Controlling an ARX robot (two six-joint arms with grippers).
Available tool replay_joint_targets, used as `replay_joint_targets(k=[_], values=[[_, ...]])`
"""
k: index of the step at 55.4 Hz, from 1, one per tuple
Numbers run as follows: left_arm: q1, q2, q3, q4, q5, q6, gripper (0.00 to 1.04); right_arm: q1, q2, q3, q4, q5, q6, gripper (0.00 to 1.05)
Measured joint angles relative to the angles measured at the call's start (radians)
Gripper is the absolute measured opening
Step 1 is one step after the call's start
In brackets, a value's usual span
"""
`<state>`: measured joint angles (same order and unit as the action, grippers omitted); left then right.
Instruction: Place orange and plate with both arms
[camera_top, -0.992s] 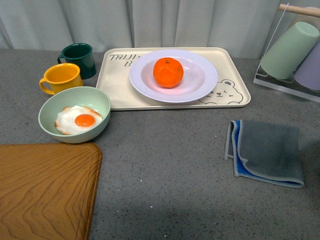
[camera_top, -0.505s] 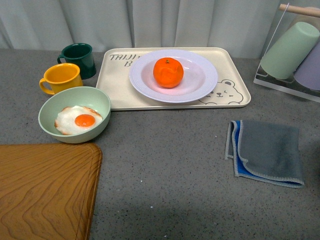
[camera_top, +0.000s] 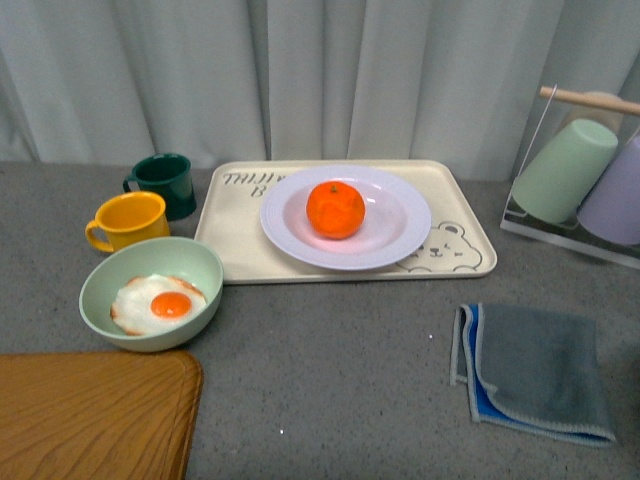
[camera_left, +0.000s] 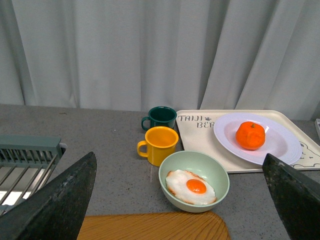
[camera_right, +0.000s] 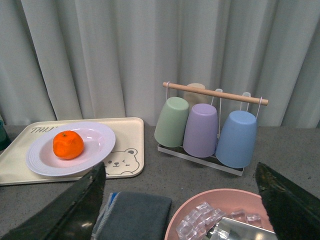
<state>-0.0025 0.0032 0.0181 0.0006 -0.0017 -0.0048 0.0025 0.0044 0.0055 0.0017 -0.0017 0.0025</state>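
The orange (camera_top: 336, 209) sits in the middle of the white ridged plate (camera_top: 400, 235), which rests on a beige bear tray (camera_top: 235, 245) at the back of the table. Both also show in the left wrist view, orange (camera_left: 250, 135) and plate (camera_left: 280, 150), and in the right wrist view, orange (camera_right: 68, 144) and plate (camera_right: 97, 145). Only a bit of my right gripper shows in the front view. My left gripper (camera_left: 182, 200) is open and empty, held level in front of the green bowl, well away from the plate. My right gripper (camera_right: 182, 200) is open and empty, in front of the cloth and pink bowl.
A pale green bowl with a fried egg (camera_top: 152, 292), a yellow mug (camera_top: 130, 221) and a dark green mug (camera_top: 163, 184) stand left of the tray. A wooden board (camera_top: 90, 415) lies front left, a folded grey cloth (camera_top: 535, 372) front right, a cup rack (camera_top: 580, 180) back right, a pink bowl of ice (camera_right: 220, 215) near the right gripper.
The front camera's view has shifted: everything sits lower in the picture and more curtain shows. The orange, plate and other objects keep their places relative to each other.
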Motion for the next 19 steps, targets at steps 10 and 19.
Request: replay_joint_targets(k=[10,19], values=[[0.000,0.000,0.000,0.000,0.000,0.000,0.98,0.000,0.000,0.000,0.000,0.000,0.000,0.95],[0.000,0.000,0.000,0.000,0.000,0.000,0.98,0.000,0.000,0.000,0.000,0.000,0.000,0.95]])
